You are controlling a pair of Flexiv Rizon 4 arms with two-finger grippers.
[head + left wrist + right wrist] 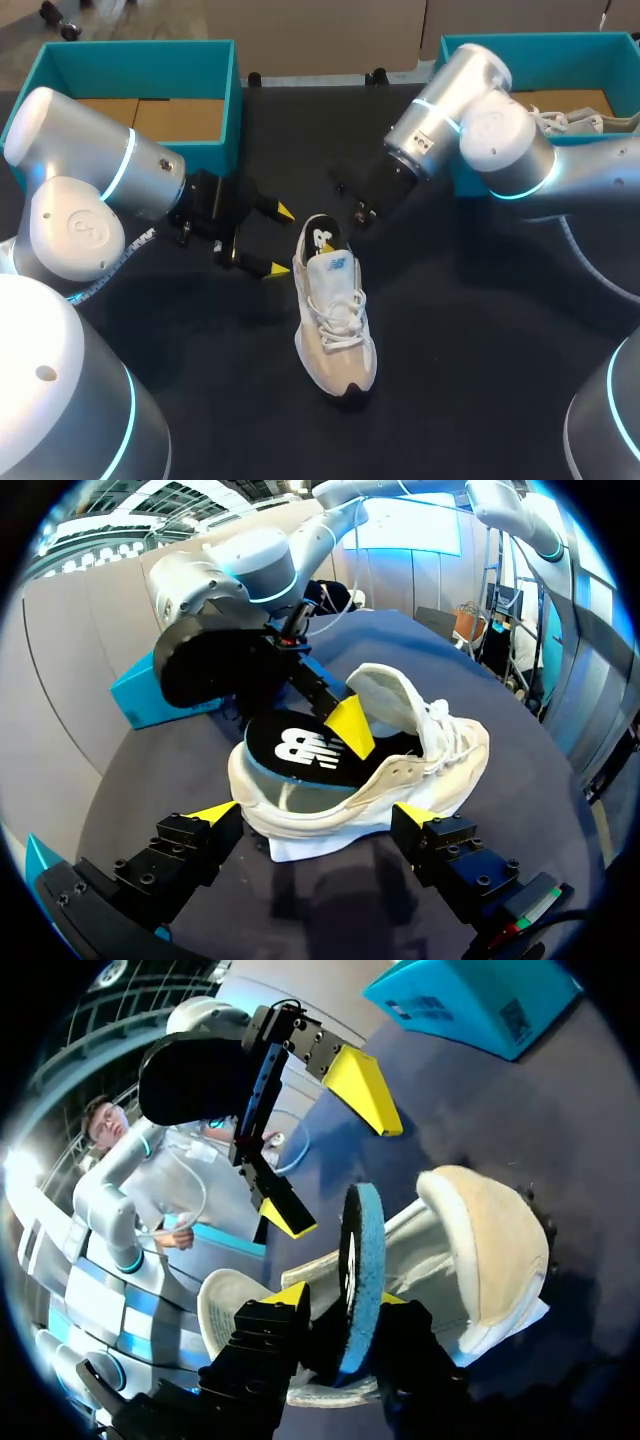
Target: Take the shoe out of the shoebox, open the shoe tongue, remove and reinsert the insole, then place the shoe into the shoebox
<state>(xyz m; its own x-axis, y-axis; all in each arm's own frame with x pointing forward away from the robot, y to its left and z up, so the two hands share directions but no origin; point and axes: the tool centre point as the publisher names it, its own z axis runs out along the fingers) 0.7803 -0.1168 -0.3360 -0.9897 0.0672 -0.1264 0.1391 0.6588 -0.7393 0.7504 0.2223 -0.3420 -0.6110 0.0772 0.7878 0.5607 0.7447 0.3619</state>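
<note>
A: What sits on our black table [480, 380]?
B: The shoe [335, 320], upright, white, laced, tongue lifted. Our left gripper [280, 240] gapes empty at its heel; our right gripper [340, 1298] straddles the black, blue-edged insole [358, 1260] standing in the shoe's mouth, white logo showing

Left jaws wide, right jaws partly open

Head view looks down from above and behind over the whole worktop [480, 330]. Both wrist views sit close, facing each other across the shoe [440, 760].
</note>
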